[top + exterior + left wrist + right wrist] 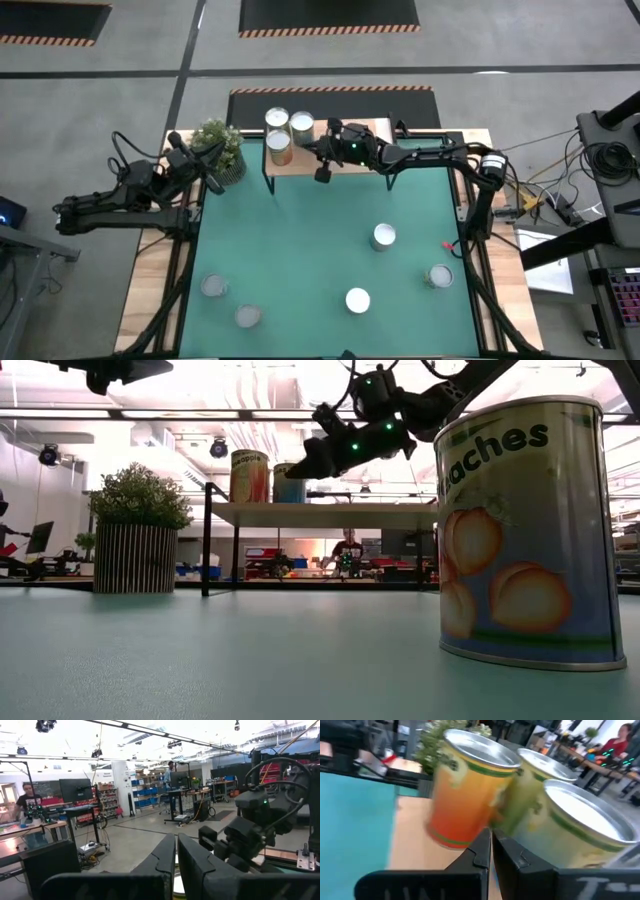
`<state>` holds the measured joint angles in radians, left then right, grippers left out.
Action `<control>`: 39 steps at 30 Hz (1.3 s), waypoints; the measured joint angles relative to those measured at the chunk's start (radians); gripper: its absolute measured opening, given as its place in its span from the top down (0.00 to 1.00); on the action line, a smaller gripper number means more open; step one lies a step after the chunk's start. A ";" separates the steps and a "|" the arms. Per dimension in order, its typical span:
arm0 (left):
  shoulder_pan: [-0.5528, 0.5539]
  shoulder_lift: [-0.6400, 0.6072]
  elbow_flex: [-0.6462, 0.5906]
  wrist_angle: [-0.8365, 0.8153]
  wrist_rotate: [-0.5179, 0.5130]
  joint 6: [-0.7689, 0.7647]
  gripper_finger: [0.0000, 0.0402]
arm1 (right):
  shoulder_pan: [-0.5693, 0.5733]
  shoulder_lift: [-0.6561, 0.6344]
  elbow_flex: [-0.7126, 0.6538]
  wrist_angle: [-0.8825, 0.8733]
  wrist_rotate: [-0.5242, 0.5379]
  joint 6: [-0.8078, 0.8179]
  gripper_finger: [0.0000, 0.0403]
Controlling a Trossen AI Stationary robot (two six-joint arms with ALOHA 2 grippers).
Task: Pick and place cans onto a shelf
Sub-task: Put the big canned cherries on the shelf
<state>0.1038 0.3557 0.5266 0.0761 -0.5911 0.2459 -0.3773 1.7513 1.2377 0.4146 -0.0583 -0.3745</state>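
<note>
Peaches can [527, 530] looms closest in the low view, standing upright on the green table [300, 240]; five cans remain on the table, spread toward its near edge and right side. At the far edge stands the shelf [330, 160], carrying three cans [288, 133] bunched at its left end. Just beside them hovers the right hand [322, 160], fingers pressed together, holding nothing. Parked at the far left corner by the plant [220, 150], the left hand [176, 865] is also closed and empty. Swinging away carelessly, the right hand could clip the bunched cans and topple one off the shelf.
</note>
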 joint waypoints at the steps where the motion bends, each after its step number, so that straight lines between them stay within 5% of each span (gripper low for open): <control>1: 0.000 0.000 0.000 0.000 0.000 0.000 1.00 | -0.005 0.007 0.000 0.018 0.006 -0.008 0.98; 16: 0.000 0.000 0.000 0.002 0.000 0.000 1.00 | -0.041 -0.090 0.000 -0.196 0.216 -0.122 0.98; 25: 0.000 0.000 0.000 0.011 0.000 0.000 1.00 | -0.047 -0.120 0.169 -0.256 0.038 0.043 0.98; 39: 0.000 0.000 0.000 0.013 0.000 0.000 1.00 | -0.054 0.082 0.553 -0.574 0.032 0.061 0.98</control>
<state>0.1038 0.3557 0.5270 0.0891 -0.5912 0.2462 -0.4313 1.8332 1.7910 -0.1594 -0.0261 -0.3132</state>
